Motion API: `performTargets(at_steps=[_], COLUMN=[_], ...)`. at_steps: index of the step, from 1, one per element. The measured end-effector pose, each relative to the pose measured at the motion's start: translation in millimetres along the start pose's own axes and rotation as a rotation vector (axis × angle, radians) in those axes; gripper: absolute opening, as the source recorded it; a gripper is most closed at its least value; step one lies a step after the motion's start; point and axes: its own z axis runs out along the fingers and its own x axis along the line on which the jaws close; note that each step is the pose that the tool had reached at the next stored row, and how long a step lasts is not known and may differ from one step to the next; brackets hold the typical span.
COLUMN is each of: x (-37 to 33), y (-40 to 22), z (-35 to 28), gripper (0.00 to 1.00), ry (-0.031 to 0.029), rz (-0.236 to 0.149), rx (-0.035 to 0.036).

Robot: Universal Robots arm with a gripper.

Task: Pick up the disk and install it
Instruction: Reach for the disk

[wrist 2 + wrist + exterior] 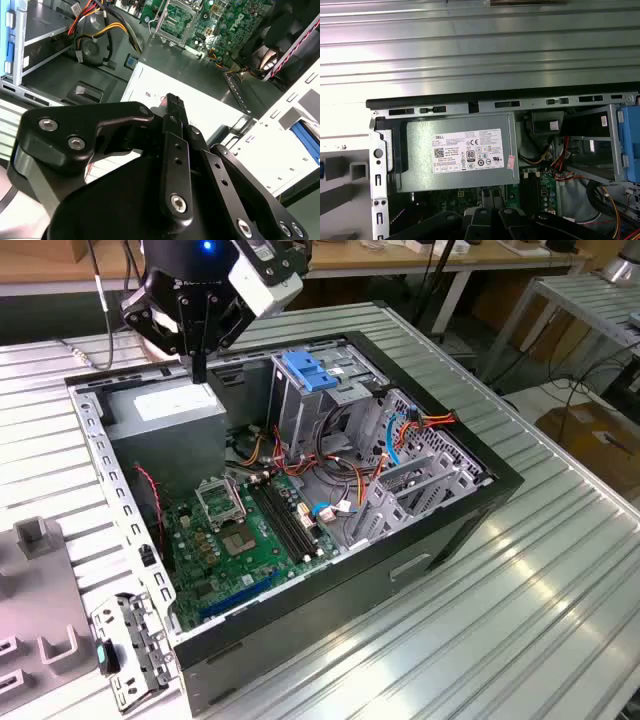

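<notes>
The disk (306,136), judged by its blue rails, lies in a pale holder (30,600) outside the open case's (420,560) left wall, apart from the gripper (200,375), its claw pressed together and empty above the grey power box (165,435). Swinging left this low could clip the case rim. Counted: one disk, one gripper, one power box, one blue handle piece (305,370).

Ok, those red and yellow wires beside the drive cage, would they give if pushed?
Probably floppy: the wires hang in loose curves, so they should bend aside. Likely light, yet tethered at their ends, so they may spring back.
</notes>
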Motion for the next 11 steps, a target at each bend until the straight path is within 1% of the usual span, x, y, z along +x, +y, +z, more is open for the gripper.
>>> performTargets(at_steps=[7,11], x=[0.4,6.1], y=[0.0,-0.5], z=[0.0,-0.2], gripper=[0.11,0.11], ry=[0.0,0.0], rz=[0.0,0.0], rx=[0.0001,0.0])
